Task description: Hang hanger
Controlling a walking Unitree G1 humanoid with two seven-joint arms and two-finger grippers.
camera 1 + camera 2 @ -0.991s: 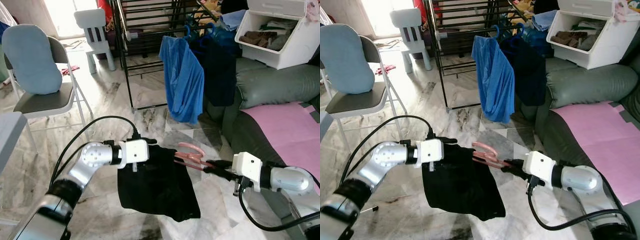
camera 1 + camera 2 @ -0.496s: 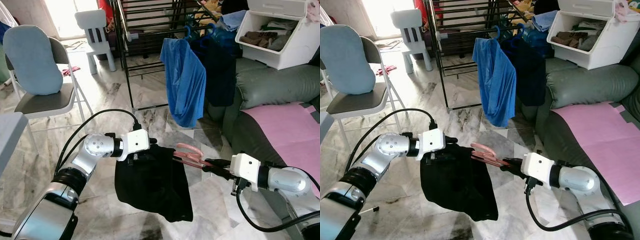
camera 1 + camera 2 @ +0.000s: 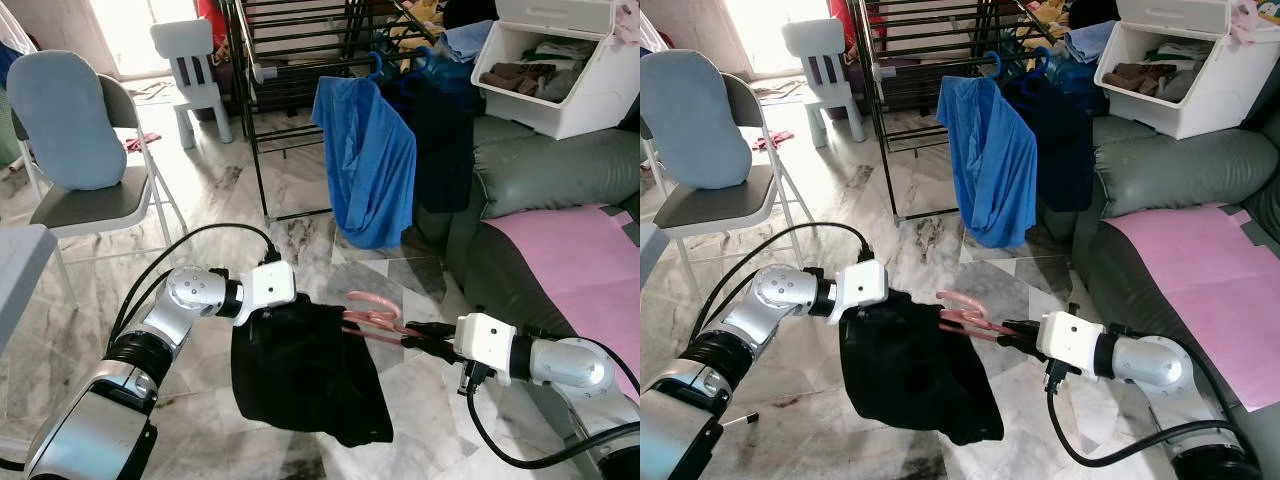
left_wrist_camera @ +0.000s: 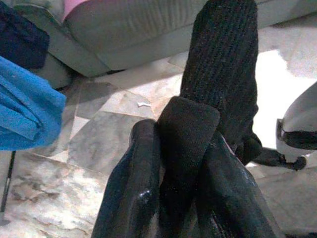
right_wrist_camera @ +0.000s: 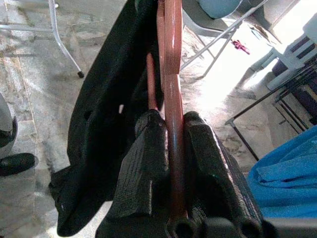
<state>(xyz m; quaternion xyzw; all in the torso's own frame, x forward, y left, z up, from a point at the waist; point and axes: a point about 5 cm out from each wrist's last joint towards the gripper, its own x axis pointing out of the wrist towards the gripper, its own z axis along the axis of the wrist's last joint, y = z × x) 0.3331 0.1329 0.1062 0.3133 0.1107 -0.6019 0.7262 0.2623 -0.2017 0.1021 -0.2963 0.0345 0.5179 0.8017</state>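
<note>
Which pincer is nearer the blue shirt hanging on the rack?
Left. The left pincer, clamping the black garment, sits nearer below the blue shirt; the right pincer, gripping the pink hanger, is lower, toward the sofa.

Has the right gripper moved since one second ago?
No. The right gripper, shut on the pink hanger, has stayed in about the same place, beside the sofa.

Open marble floor (image 3: 200, 215) lies ahead on the left. Far ahead, a black drying rack (image 3: 290, 90) blocks the way, with a blue shirt (image 3: 368, 165) and dark garment (image 3: 440, 140) hanging at its right. A grey sofa (image 3: 560, 170) closes the right; a folding chair (image 3: 85, 190) stands far left.
</note>
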